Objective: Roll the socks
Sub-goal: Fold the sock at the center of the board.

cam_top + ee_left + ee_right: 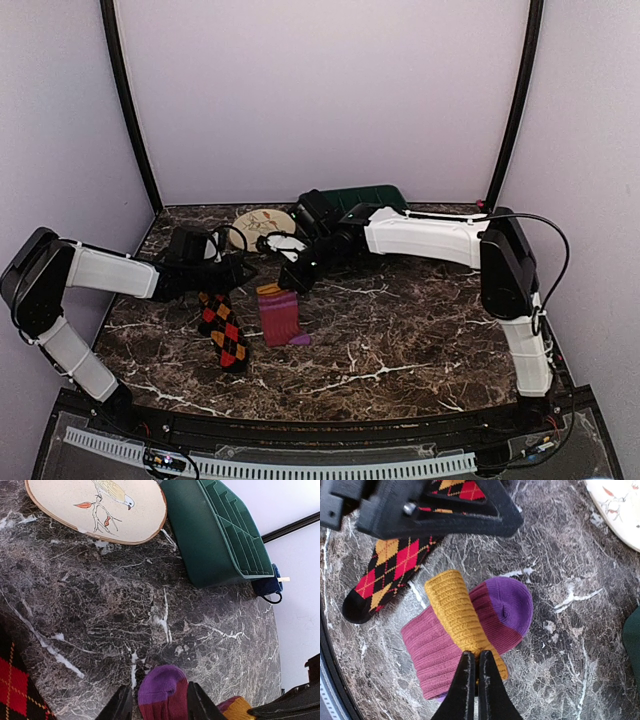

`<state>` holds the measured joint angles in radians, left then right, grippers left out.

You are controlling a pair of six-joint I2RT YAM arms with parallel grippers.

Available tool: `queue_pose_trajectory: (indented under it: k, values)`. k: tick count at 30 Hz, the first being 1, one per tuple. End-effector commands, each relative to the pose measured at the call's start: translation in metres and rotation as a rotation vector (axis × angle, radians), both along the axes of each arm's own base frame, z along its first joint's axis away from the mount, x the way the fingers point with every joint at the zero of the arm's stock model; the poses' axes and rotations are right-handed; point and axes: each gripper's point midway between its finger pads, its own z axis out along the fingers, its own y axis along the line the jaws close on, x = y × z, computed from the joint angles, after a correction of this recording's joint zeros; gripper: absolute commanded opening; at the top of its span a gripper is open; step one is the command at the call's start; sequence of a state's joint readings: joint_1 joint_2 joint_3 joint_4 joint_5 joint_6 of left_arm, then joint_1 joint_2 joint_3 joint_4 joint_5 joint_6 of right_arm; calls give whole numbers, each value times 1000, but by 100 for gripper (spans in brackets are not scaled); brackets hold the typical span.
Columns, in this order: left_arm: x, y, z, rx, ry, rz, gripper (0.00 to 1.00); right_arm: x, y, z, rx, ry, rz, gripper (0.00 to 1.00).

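A magenta sock (281, 320) with a purple toe (507, 605) and a mustard-yellow cuff (455, 610) is held up by the cuff over the marble table. My right gripper (475, 661) is shut on the cuff's near end and also shows in the top view (298, 283). An argyle sock (225, 335), black with red and orange diamonds, lies flat to its left. My left gripper (238, 272) is open above the argyle sock's upper end. In the left wrist view the purple toe (162, 690) shows between its spread fingers (121, 707).
A round plate with a bird drawing (262, 222) lies at the back of the table. A dark green rack (365, 197) lies behind the right arm, with a small blue object (267, 587) beside it. Walls close the table on three sides.
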<state>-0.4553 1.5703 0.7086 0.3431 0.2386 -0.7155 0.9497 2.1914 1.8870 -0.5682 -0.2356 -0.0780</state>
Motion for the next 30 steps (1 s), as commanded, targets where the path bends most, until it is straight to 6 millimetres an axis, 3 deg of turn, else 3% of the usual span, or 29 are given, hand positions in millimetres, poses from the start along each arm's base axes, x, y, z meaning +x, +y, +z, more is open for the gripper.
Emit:
queue_pose_trajectory:
  k: [1, 10, 24, 30]
  values:
    - [2, 0, 13, -20, -43, -1, 39, 7, 0, -5, 0, 11, 3, 0]
    - [2, -6, 18, -45, -60, -33, 39, 16, -3, -22, -6, 37, -17, 0]
    - [-1, -12, 18, -68, -51, -57, 39, 24, 7, -33, 12, 54, -16, 0]
    - [-3, -16, 18, -50, -59, -76, 39, 40, 2, -23, 38, -13, -82, 42]
